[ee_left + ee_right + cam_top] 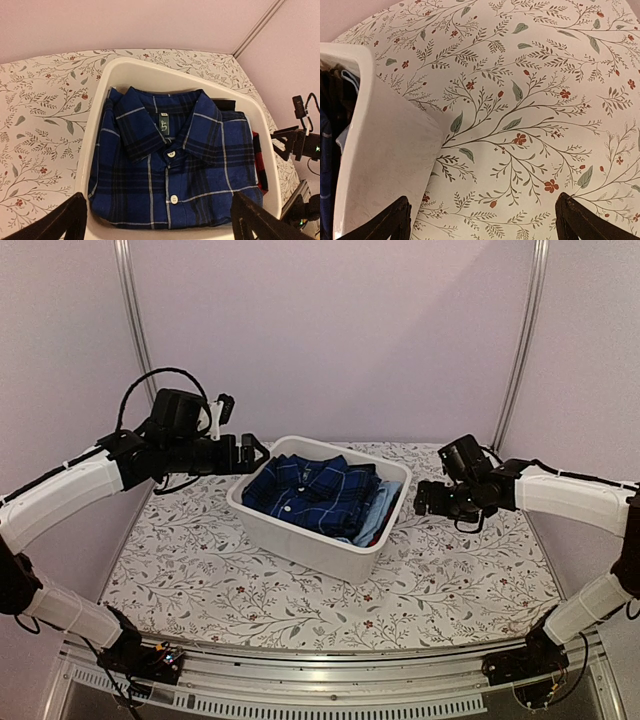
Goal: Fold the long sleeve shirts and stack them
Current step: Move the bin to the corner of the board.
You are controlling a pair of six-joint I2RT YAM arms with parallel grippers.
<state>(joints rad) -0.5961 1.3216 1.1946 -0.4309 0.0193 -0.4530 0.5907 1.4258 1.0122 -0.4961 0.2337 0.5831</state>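
The floral-clothed table (200,570) spreads widest at the white tub's (300,540) 6 o'clock. Inside, the navy plaid shirt (200,165) lies collar at 12, placket to 6, in the left wrist view; its green neck label (164,125) is unreadable. The left gripper (255,453) at the tub's 10 and the right gripper (425,498) at 3 hover with jaws wide, empty.

Soft, even, pinkish light throughout; a faint shadow lies beside the white bin (300,535) on the desk (450,580). Overhead view slightly soft; wrist views sharper
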